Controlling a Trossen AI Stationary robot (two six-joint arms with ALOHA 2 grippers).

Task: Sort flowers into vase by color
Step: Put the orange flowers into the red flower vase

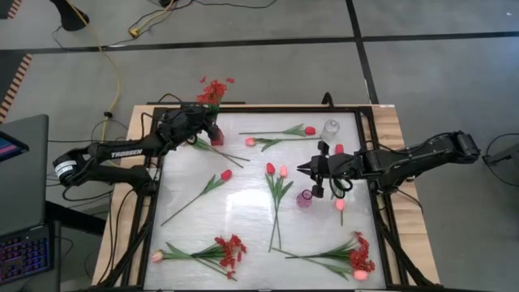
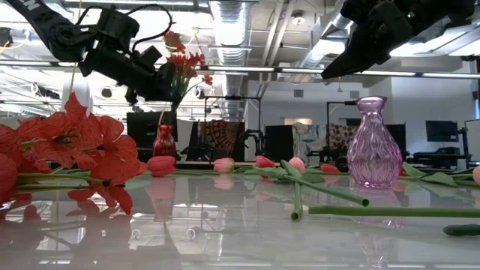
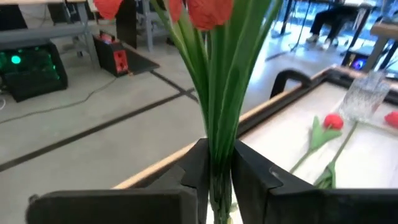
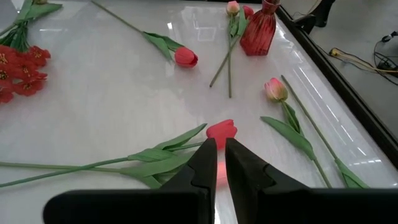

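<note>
L claw (image 3: 219,180) clenched on red spray stems (image 3: 217,106); R claw (image 4: 219,165) nearly closed, empty, above red tulip (image 4: 222,130).

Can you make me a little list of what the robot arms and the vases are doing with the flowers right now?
left gripper: shut on green stems of a red spray, over the red vase
right gripper: above mid table, pointing at a red tulip
purple vase: upright, empty, near the right gripper
clear vase: upright at the far side
loose flowers: tulips and red sprays lying flat on the table
</note>
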